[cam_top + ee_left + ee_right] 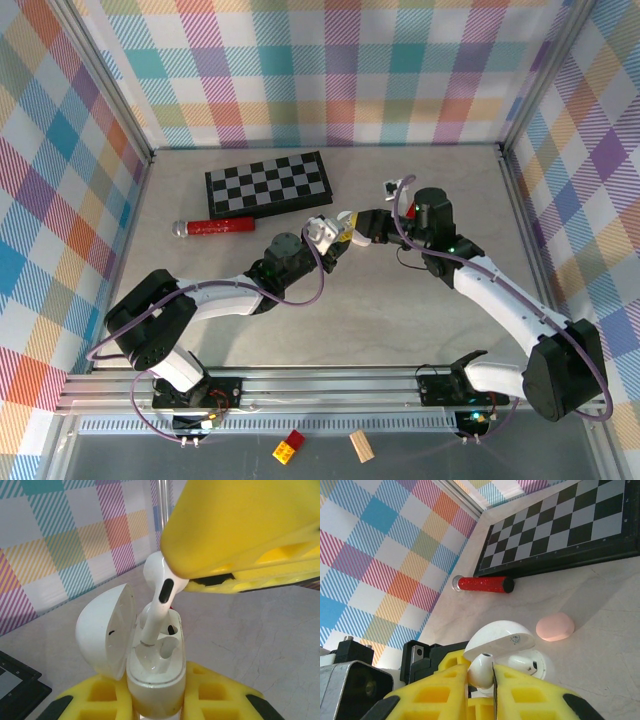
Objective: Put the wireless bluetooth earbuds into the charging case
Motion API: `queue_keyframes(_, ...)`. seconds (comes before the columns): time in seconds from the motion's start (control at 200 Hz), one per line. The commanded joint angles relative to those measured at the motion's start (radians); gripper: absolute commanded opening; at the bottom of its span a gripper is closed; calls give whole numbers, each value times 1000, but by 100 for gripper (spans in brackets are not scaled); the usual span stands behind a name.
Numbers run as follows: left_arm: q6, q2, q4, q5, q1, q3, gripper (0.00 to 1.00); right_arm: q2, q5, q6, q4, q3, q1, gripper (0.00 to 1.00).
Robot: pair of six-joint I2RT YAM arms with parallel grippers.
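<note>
Pointing stem-down, earbud (158, 600) clenched in right pincer (492, 677), charging case (155, 677) in left pincer (156, 702).

Two white earbuds (156, 611) counted, the second (169, 646) less clearly seen. Two cases recorded: one white charging case (152, 680), one pink case (555, 626). One checkerboard (268, 185), one red tube (215, 227), one red-yellow brick (290, 448) and one wooden block (360, 446) logged.

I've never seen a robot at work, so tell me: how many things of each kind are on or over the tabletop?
Cases: 2, white charging case and pink case
Earbud: 1 clearly seen, in right gripper
Chessboard: 1
Red tube: 1
Total: 5
</note>
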Motion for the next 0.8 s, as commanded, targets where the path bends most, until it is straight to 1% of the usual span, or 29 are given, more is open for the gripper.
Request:
queue_keyframes(0.0,-1,-4,16,-12,-10,31,17,-32,-4,7,1,-7,-7,18)
queue_keyframes(0.105,0,-1,2,2,-10,39,17,-22,3,1,-16,-3,-7,18)
queue_keyframes(0.285,5,-9,-5,45,-10,47,17,31,-30,11,-8,27,-7,19)
queue_keyframes(0.565,12,-4,-43,44,-11,56,17,47,-34,8,-13,33,-7,19)
queue_keyframes(0.795,27,-10,-58,49,-12,58,17,59,-41,9,-21,39,-7,23)
